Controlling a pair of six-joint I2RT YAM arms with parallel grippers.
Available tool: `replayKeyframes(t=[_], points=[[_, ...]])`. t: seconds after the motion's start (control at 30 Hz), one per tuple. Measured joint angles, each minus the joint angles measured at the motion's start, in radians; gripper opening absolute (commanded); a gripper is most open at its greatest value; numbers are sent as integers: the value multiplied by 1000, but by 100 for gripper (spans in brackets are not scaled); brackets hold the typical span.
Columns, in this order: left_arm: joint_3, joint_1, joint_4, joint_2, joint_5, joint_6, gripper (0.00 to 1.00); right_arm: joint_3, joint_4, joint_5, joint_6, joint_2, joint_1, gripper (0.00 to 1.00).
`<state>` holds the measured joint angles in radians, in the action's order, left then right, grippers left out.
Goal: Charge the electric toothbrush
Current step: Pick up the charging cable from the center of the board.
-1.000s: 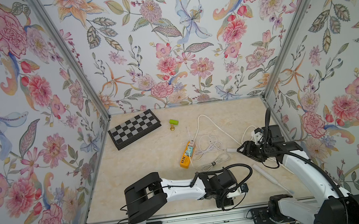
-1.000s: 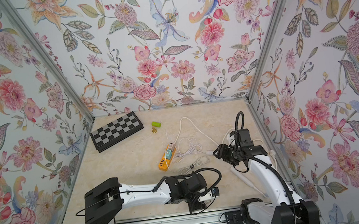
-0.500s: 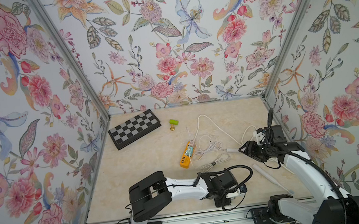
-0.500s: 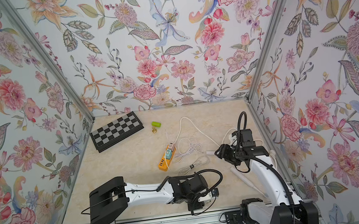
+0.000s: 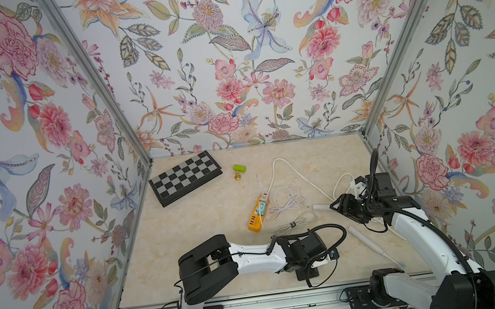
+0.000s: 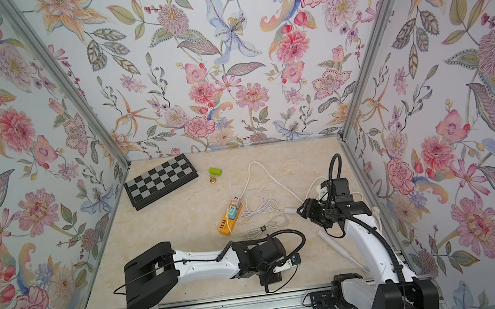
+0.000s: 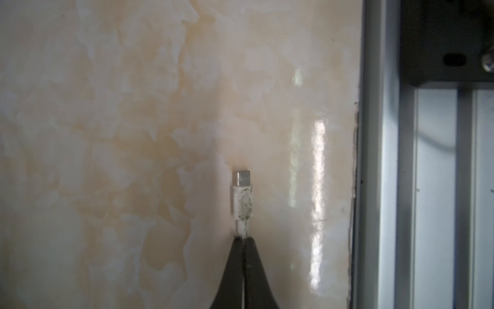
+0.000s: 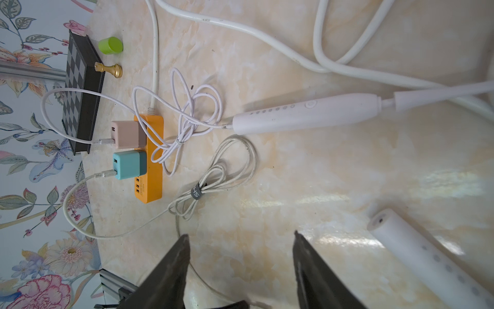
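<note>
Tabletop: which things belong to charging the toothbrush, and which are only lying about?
For the job: unplugged toothbrush, cable plug in left end effector, teal charger, orange power strip.
Lying about: chessboard, gold pawn, green cylinder, toothbrush already cabled.

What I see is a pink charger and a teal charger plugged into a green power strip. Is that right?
No. The long plastic power strip is orange, not green; the right wrist view shows it. The pink cube charger and the teal cube charger are plugged into it.
</note>
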<state>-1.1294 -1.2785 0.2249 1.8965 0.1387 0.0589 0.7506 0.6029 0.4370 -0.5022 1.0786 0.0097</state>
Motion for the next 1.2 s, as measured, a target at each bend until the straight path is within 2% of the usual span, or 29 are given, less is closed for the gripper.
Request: replayKeyframes(t=[0.27, 0.43, 0.53, 0.63, 0.77, 1.03, 1.2], points=[[71, 72, -63, -119, -65, -37, 0, 0, 0, 32, 0, -15, 0, 63], [106, 158, -174, -232, -74, -74, 0, 1, -37, 152, -4, -32, 0, 65], [119, 218, -244, -275, -75, -97, 0, -14, -135, 259, -41, -42, 21, 65], [119, 259, -307, -285, -73, -117, 0, -59, -275, 345, -111, -57, 89, 66], [119, 275, -352, -285, -64, -133, 0, -108, -423, 392, -201, -57, 159, 65], [119, 280, -413, -294, -13, -157, 0, -168, -669, 397, -298, 14, 195, 53], [120, 280, -429, -298, 0, -162, 0, -227, -812, 394, -351, 33, 200, 35]])
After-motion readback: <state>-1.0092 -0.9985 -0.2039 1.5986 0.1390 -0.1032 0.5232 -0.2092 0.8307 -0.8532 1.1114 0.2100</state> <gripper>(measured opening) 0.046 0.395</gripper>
